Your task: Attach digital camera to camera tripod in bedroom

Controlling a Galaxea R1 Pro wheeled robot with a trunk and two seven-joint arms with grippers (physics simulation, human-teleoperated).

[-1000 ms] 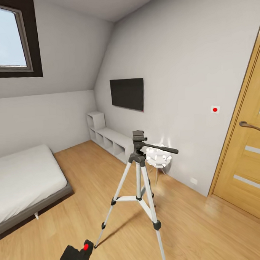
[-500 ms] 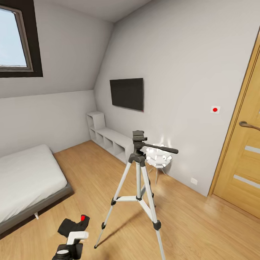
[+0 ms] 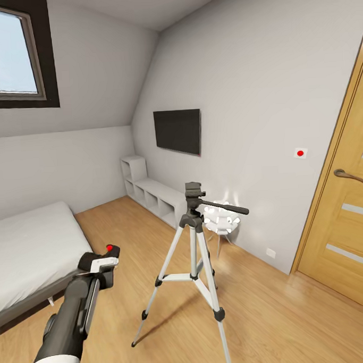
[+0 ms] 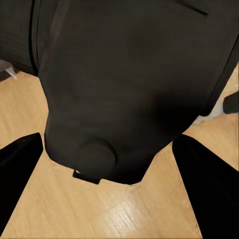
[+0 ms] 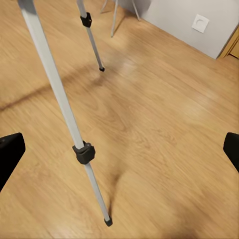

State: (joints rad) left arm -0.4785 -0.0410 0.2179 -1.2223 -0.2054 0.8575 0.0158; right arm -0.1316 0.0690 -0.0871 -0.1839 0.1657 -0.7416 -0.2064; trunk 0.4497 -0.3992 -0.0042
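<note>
Carrying the digital camera [image 3: 103, 258] pinched in your left gripper [image 3: 101, 265], low and left of the camera tripod [image 3: 195, 255], you risk clipping its left leg and toppling it; right fingers spread wide.

Left end effector [image 3: 103, 263] raised, gripping; right's fingers apart.

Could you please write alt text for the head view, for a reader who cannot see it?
The left pincer holds the black digital camera raised, left of the camera tripod standing on the bedroom's wood floor. Behind are a grey bed, wall TV and wooden door.
</note>
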